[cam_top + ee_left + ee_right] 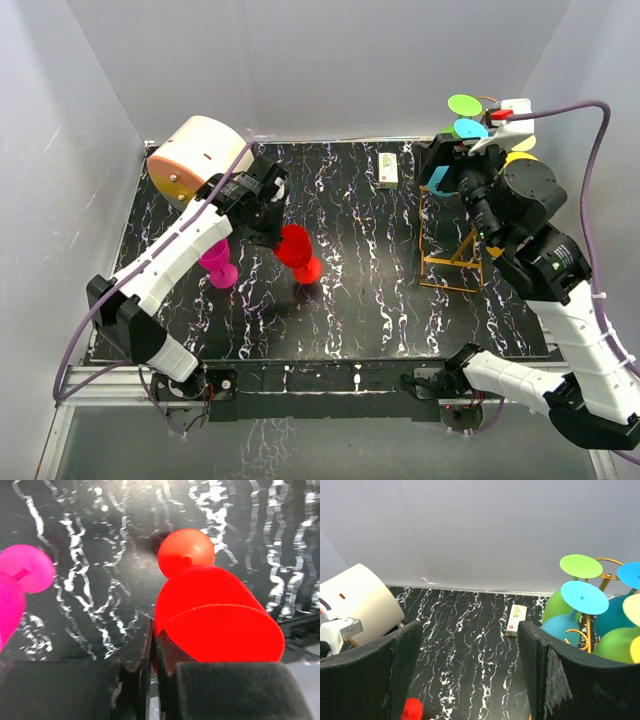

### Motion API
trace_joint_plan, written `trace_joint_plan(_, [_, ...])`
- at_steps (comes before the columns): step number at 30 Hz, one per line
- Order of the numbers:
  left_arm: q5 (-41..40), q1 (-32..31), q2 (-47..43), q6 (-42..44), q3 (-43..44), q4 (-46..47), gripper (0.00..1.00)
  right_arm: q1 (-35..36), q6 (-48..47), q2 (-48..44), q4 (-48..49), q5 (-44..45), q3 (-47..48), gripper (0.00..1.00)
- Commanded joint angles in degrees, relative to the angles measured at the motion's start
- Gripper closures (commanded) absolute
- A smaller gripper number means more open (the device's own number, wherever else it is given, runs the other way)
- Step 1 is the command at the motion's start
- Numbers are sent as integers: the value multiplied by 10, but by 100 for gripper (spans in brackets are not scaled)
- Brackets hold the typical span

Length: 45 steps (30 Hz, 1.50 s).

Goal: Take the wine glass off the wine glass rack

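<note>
Red wine glass [215, 610] between left fingers [131, 660]

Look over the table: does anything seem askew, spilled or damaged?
Only the cream drum at the far-left corner stands out: it seems tipped on its side. The red glass and pink glass look intact; nothing spilled.

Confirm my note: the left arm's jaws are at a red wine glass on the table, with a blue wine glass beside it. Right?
Not quite. The glass beside the red wine glass is pink, not blue: the left wrist view shows the pink wine glass at its left. Blue wine glasses hang on the wine glass rack. Otherwise correct: the left gripper is at the red glass on the table.
</note>
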Motion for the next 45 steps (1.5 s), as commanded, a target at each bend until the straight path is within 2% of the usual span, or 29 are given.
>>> trace_joint_plan(1, [-121, -2, -6, 35, 10, -66, 100, 0, -33, -8, 9, 33, 15, 25])
trace_joint_plan(8, [-142, 12, -6, 39, -31, -66, 100, 0, -31, -11, 7, 24, 10, 25])
trace_joint_plan(15, [-108, 89, -44, 63, -101, -9, 100, 0, -45, -8, 11, 25, 9, 25])
trace_joint_plan(20, [-80, 92, -43, 64, -121, 20, 100, 0, -57, -7, 4, 43, 7, 25])
trace_joint_plan(24, [-112, 93, -36, 64, -123, 17, 99, 0, -64, -6, 1, 53, 6, 25])
trace_joint_plan(33, [-104, 95, -44, 72, -118, 16, 78, 0, -82, 29, -33, 90, 40, 26])
trace_joint_plan(38, [-97, 95, -55, 75, -78, -8, 66, 0, -104, 90, -94, 183, 85, 32])
trace_joint_plan(42, [-76, 95, -86, 83, -33, -15, 50, -1, -137, 169, -143, 285, 120, 31])
trace_joint_plan(45, [-55, 95, -109, 89, -2, -14, 40, -6, -169, 210, -142, 336, 128, 31])
